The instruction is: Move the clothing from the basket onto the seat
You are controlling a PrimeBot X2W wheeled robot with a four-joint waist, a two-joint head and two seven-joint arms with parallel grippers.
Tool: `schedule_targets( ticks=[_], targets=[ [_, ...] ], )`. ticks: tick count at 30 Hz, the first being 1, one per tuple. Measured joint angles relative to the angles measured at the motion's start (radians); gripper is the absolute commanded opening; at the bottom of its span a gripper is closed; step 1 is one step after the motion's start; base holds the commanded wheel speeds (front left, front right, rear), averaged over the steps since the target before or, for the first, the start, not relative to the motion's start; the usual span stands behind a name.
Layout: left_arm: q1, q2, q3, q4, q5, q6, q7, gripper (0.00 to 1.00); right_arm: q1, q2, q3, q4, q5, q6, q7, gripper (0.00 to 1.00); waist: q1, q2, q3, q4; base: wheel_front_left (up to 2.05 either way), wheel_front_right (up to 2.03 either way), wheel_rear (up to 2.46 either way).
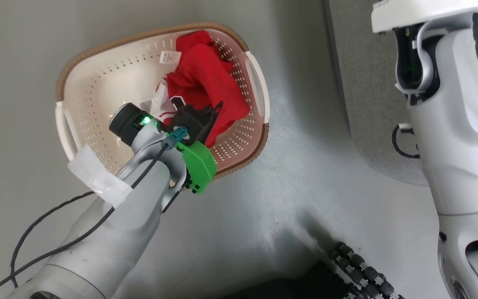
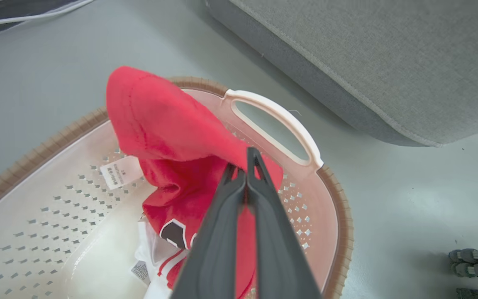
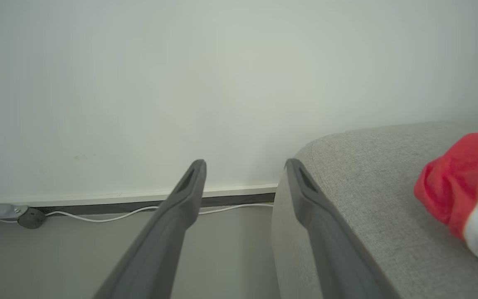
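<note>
Left gripper (image 2: 243, 166) jaws: pressed together, pinching a fold of the soft bright red sports garment (image 2: 168, 124) near the fingertips.
Right gripper (image 3: 245, 164) jaws: spread wide and empty, in the air beside the sofa's corner.
Red sports garment's place: inside the cream-white perforated plastic laundry basket (image 2: 274, 114) with the brown woven-look rim, bunched toward the handle on the sofa side. The pinched fold stands higher than the rest.
Left wrist view: a black white-edged numeral (image 2: 173, 232) and a white care label (image 2: 116, 172) on the cloth. The large light grey fabric sofa (image 2: 388, 62) lies just beyond the basket.
Right wrist view: a second red-and-white garment (image 3: 454, 191) lies on the sofa's rounded corner, right of the open fingers. A thin white cable (image 3: 98, 216) runs along the foot of the pale wall (image 3: 181, 83).
Head view: the left forearm (image 1: 131, 199) reaches over the basket's near rim and covers part of the cloth.
Around: a smooth grey floor (image 1: 305, 166), with dark ribbed roller wheels (image 1: 359, 265) near the bottom edge.
</note>
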Motion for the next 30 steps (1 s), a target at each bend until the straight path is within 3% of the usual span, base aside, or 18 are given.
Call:
schedule_targets(
  ticks=[21, 30],
  targets=[
    [0.002, -0.012, 0.146, -0.131, -0.122, 0.003, -0.009, 0.00, 0.245, -0.017, -0.047, 0.096, -0.013, 0.005, 0.000, 1.00, 0.0000, 0.0000, -0.275, 0.104, 0.00, 0.00, 0.00],
    [0.003, -0.015, 0.212, -0.172, -0.122, 0.021, -0.009, 0.00, 0.352, -0.016, -0.047, 0.133, -0.018, 0.019, 0.000, 1.00, 0.0000, 0.0000, -0.404, 0.148, 0.00, 0.00, 0.00]
  ],
)
